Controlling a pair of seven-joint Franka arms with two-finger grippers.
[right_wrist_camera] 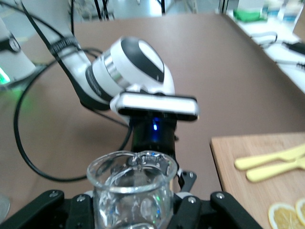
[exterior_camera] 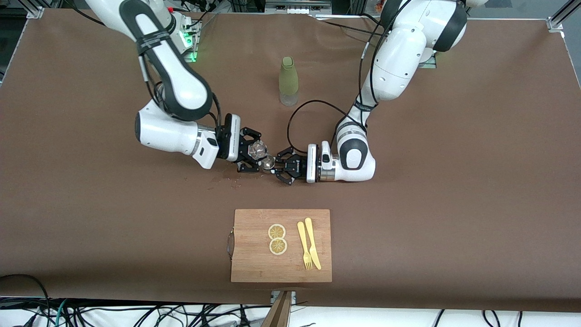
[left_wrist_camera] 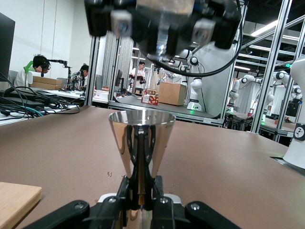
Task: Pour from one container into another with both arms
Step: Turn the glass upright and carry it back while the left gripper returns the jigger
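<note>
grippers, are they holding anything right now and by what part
Yes, both. The left gripper holds the silver jigger upright at its narrow waist; the right gripper grips the clear glass cup by its sides.

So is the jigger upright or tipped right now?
Upright. In the left wrist view the jigger stands with its open mouth level on top, its waist pinched in the shut left gripper.

The glass cup is held in the right gripper, tipped over the jigger, which is held in the left gripper above the middle of the table. A cutting board is placed at the table's edge nearest the front camera, with lemon slices, a fork and a knife laid on it. A bottle is set nearer the arms' bases.
</note>
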